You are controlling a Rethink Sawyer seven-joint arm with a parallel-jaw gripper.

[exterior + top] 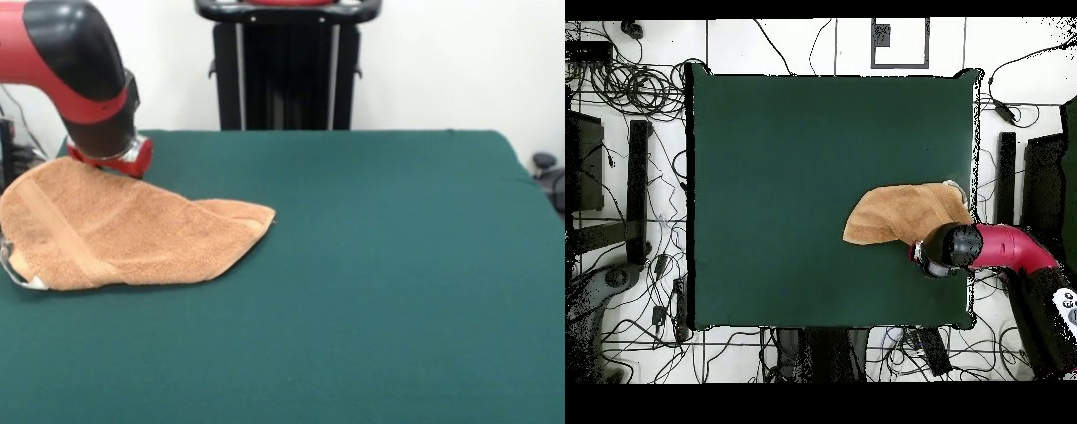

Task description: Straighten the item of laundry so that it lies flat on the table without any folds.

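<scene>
Towel [124,234]: lay folded over, bunched at worktop [371,265] edge.
Tool [110,157]: at towel's rim; grip state could not be told.

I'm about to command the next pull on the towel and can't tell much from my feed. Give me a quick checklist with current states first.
1. Towel flat with no folds: not ok; it lies bunched into a tapered shape, one corner pointing toward the table's middle.
2. Towel fully on the table: not ok; in the overhead view its end reaches the table edge by the arm.
3. Gripper at the towel: ok; it sits low at the towel's far edge.
4. Grip on the cloth: cannot tell; the arm's wrist hides it in the overhead view and the towel in the front view.
5. Room to spread: ok; bare green cloth lies beyond the pointed corner.
</scene>
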